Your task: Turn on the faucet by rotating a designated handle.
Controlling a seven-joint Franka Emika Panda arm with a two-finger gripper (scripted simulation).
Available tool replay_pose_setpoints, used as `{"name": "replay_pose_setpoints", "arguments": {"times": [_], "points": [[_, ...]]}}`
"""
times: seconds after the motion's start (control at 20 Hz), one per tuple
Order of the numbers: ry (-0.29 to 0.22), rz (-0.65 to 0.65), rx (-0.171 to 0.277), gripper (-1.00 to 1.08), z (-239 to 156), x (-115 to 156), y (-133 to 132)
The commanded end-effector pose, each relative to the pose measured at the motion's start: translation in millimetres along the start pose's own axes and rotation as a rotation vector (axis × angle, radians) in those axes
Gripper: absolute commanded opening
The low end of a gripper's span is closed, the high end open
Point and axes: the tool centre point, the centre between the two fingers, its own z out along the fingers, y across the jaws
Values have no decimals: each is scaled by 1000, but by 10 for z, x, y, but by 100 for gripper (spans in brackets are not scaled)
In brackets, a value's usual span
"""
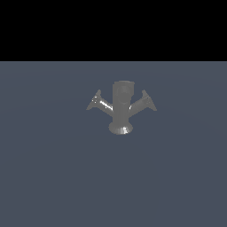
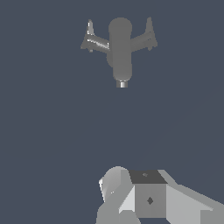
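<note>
The faucet (image 1: 121, 106) is a small dark grey upright cylinder on a flared round foot, standing on the flat grey-blue floor. Two angled arms stick out of it. The handle (image 1: 99, 103) is the lighter, shinier arm with a bright highlight and a flared cone tip, on the exterior view's left. The duller arm (image 1: 144, 102) is on the exterior view's right. The wrist view shows the faucet (image 2: 120, 48) from above, with the handle (image 2: 94, 42). Light grey blocky parts of my gripper (image 2: 133, 197) show only in the wrist view, well away from the faucet. I cannot tell how the jaws stand.
The faucet stands on a plain grey-blue floor (image 1: 53, 177). A black band fills the background behind it. Nothing else is in view.
</note>
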Motion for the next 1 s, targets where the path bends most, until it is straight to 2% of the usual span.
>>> {"name": "replay_pose_setpoints", "arguments": {"times": [0.0, 0.05, 0.1, 0.15, 0.2, 0.25, 0.35, 0.45, 0.5, 0.55, 0.6, 0.65, 0.7, 0.75, 0.8, 0.85, 0.9, 0.95], "points": [[-69, 16, 20, -32, 195, -11, 22], [-162, 21, 20, -13, 536, -72, 87], [-149, 6, 38, -8, 615, 66, -43], [-115, -2, 15, -3, 633, 222, -59], [-147, -24, -7, 11, 860, 253, -259], [-163, 43, 19, 25, 1000, 313, -67], [-143, 49, 16, -2, 1126, 561, -254], [-179, 181, 78, 20, 1458, 668, -66], [-173, 87, 45, 30, 1517, 747, -506], [-172, 75, 41, 30, 1515, 736, -560], [-147, 147, 56, 37, 1534, 930, -370], [-165, 154, 44, 51, 1730, 950, -407], [-130, 233, 41, 53, 1706, 1156, -239], [-111, 207, 7, 55, 1772, 1282, -414], [-93, 246, -11, 37, 1826, 1428, -283], [-79, 262, 4, 32, 1906, 1543, -343], [-84, 256, 2, 36, 2068, 1590, -457], [-46, 200, -44, 31, 2097, 1729, -622]]}}
